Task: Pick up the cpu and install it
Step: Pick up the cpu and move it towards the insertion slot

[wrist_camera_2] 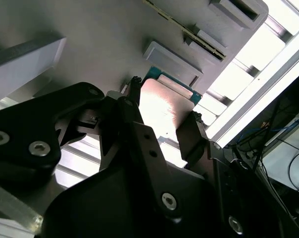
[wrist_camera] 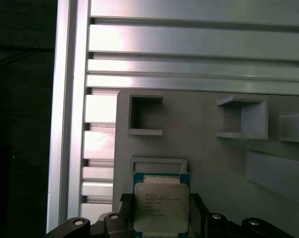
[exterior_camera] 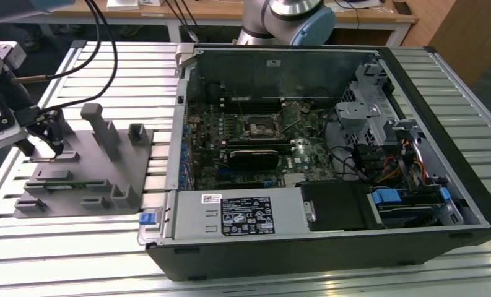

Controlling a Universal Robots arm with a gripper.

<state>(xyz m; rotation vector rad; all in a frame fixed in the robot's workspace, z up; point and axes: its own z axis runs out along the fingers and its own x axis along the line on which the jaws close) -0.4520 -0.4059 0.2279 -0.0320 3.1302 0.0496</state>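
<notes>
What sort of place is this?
Likely a robotics lab bench: an open black desktop computer case lies on a slotted aluminium table, beside a grey plastic holder plate.

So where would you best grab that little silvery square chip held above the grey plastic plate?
By two opposite thin edges, coming straight down from above. The small silvery square chip is flat and held between the gripper's fingers above the grey plastic holder plate, so only its rim offers purchase; a raised grey ledge borders one side.
</notes>
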